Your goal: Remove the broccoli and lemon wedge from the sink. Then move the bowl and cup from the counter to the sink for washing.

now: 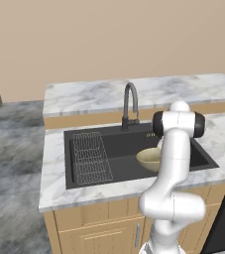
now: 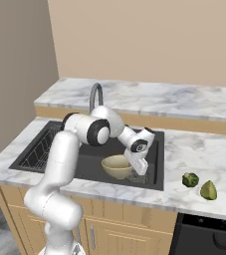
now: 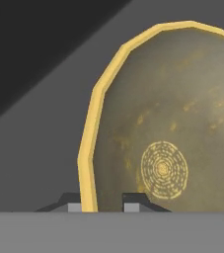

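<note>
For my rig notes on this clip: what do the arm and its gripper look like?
The arm is glossy white with rounded, tube-like links and dark bands at the joints. No cables show. The gripper is a white block under a dark round wrist cap; its fingertips are small, dark, with pale grey pads.

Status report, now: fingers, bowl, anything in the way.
Fingers straddle the bowl rim, gripper low in the sink. Broccoli and lemon wedge out on the counter. Nothing blocking.

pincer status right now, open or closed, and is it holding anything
Pincer: open around the rim of the bowl, one finger on each side of the rim, with the bowl down in the sink.
</note>
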Tool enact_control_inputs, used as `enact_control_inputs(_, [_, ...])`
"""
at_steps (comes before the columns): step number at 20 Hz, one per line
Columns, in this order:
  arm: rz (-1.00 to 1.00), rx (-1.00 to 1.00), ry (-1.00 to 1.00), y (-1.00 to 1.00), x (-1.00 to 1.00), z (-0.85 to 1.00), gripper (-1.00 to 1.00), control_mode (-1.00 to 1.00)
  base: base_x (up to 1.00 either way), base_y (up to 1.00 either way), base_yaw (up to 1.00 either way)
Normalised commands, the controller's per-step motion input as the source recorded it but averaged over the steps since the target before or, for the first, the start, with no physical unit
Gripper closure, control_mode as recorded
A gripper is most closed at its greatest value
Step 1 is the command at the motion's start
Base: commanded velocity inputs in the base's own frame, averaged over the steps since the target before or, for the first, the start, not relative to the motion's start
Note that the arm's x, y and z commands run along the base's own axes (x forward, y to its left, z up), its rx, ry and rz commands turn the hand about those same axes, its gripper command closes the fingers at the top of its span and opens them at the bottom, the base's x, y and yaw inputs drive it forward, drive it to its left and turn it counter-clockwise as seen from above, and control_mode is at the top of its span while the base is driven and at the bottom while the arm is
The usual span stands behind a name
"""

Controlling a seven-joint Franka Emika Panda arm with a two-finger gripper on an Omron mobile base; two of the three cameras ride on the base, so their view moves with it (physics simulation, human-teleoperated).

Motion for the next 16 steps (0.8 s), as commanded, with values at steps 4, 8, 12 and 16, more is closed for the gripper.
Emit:
enact_control_inputs(4, [0.07, 0.0, 0.0, 0.0, 0.16, -0.32, 1.0, -1.0, 0.0, 0.0, 0.0])
enact_control_inputs(8, [0.07, 0.0, 0.0, 0.01, 0.08, -0.3, 1.0, -1.0, 0.0, 0.0, 0.0])
enact_control_inputs(12, [0.06, 0.01, -0.03, 0.03, 0.01, -0.28, 1.0, -1.0, 0.0, 0.0, 0.0])
enact_control_inputs(16, [0.04, 0.01, -0.07, 0.05, 0.0, -0.25, 1.0, -1.0, 0.0, 0.0, 0.0])
